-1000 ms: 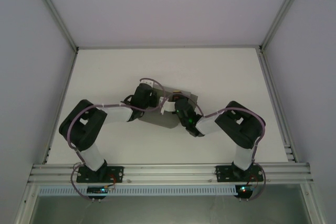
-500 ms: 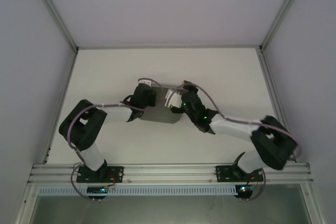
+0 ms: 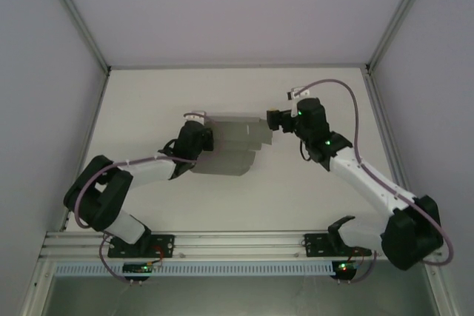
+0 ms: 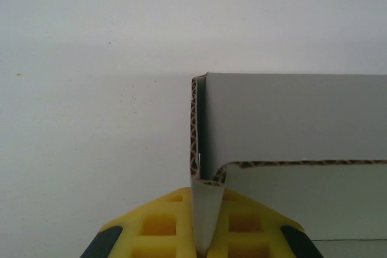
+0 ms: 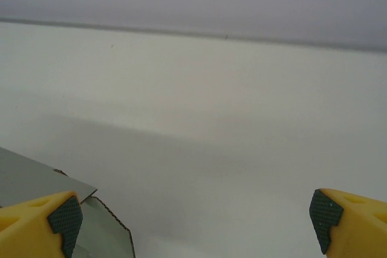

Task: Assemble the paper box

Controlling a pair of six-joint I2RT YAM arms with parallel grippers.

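Observation:
The paper box (image 3: 233,144) is a grey card piece, partly folded, lying mid-table. My left gripper (image 3: 203,139) is at its left edge. In the left wrist view the yellow fingers (image 4: 157,225) are shut on a folded grey flap, my left gripper (image 4: 208,202) pinching it where two corrugated walls of the paper box (image 4: 290,119) meet. My right gripper (image 3: 273,120) hovers just off the box's far right corner. In the right wrist view my right gripper (image 5: 193,225) stands wide open with nothing between its pads, and a corner of the paper box (image 5: 27,176) shows at lower left.
White tabletop (image 3: 311,183) enclosed by pale walls with aluminium posts (image 3: 74,16). A metal rail (image 3: 237,242) runs along the near edge, carrying both arm bases. The right arm's cable loops above its wrist (image 3: 333,86).
My right gripper let go of the box, opened wide and swung away to the far right. The left arm rose a little and drew back to the left, keeping hold of the box, which shifted a little.

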